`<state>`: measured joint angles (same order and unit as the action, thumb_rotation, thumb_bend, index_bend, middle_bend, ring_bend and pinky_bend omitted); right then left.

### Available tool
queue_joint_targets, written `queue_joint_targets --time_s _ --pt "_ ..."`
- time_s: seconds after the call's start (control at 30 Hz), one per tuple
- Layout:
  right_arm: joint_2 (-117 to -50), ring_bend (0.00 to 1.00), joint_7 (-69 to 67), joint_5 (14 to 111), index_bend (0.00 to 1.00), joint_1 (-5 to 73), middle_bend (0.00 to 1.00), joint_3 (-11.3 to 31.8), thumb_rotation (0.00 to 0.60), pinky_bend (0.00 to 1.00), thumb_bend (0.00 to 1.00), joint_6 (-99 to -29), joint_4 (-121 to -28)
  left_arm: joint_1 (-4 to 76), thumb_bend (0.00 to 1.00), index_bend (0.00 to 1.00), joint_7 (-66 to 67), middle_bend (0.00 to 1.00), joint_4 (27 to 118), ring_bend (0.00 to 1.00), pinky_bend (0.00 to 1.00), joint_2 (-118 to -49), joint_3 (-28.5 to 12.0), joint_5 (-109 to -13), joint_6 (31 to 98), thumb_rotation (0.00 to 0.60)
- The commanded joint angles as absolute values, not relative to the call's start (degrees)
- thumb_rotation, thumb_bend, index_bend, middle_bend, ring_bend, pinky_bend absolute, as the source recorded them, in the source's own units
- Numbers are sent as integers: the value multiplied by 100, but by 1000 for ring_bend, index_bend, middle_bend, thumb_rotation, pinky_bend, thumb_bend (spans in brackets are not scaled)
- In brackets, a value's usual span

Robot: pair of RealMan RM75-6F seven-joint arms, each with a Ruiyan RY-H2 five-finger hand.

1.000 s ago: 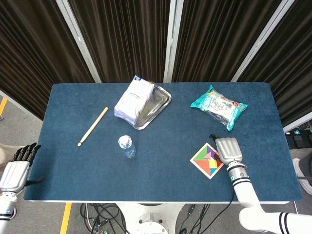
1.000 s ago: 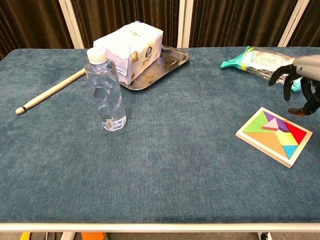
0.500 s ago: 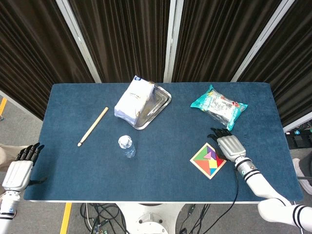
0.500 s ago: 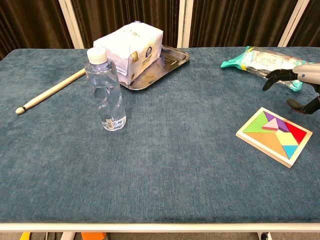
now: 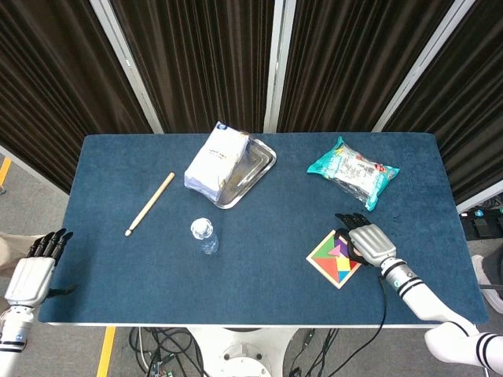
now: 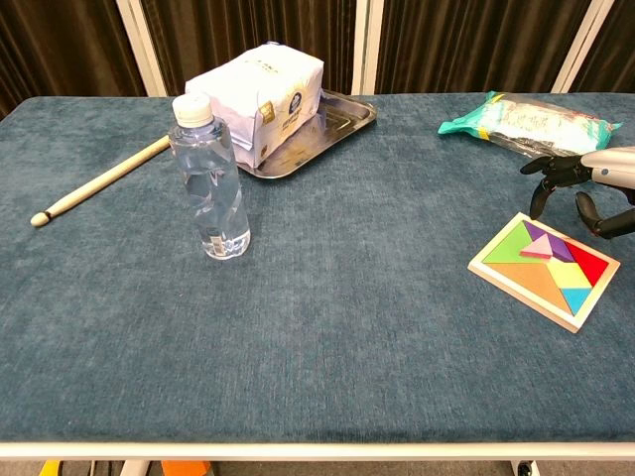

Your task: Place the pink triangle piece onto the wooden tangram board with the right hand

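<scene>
The wooden tangram board (image 5: 324, 270) (image 6: 524, 295) lies near the table's front right, filled with coloured pieces. The pink triangle piece (image 6: 539, 248) (image 5: 339, 252) rests on top of the board, slightly raised over the other pieces. My right hand (image 5: 366, 242) (image 6: 593, 184) hovers at the board's far right edge, its fingers (image 6: 540, 194) spread and curling down, holding nothing and apart from the pink piece. My left hand (image 5: 31, 271) hangs off the table's left side with straight fingers, empty; the chest view does not show it.
A water bottle (image 6: 209, 178) (image 5: 204, 235) stands left of centre. Behind it, a metal tray (image 6: 337, 124) (image 5: 251, 177) carries a white packet (image 6: 260, 97). A wooden stick (image 6: 104, 178) (image 5: 149, 203) lies at left. A teal snack bag (image 6: 521, 117) (image 5: 352, 171) lies behind my right hand.
My right hand drew back from the board, flattened, then came back a little with fingers curling down beside its far edge. The pink triangle stays on the board. My left hand shifted slightly.
</scene>
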<state>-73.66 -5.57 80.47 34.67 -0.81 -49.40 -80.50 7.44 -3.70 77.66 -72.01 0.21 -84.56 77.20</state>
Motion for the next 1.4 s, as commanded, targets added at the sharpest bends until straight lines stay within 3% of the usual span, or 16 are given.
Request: queue_joint_targets --time_s 0.03,1.4 --pt "-7385 0 -567 8065 349 3463 0 -74 486 0 859 -4941 -8032 741 0 45 -374 0 7759 0 104 -7202 16 -8448 7726 600" --pt "-7569 0 -458 8023 452 3387 0 42 490 0 869 -4875 -7863 719 0 45 -430 0 7641 0 101 -7257 23 -8447 7762 600"
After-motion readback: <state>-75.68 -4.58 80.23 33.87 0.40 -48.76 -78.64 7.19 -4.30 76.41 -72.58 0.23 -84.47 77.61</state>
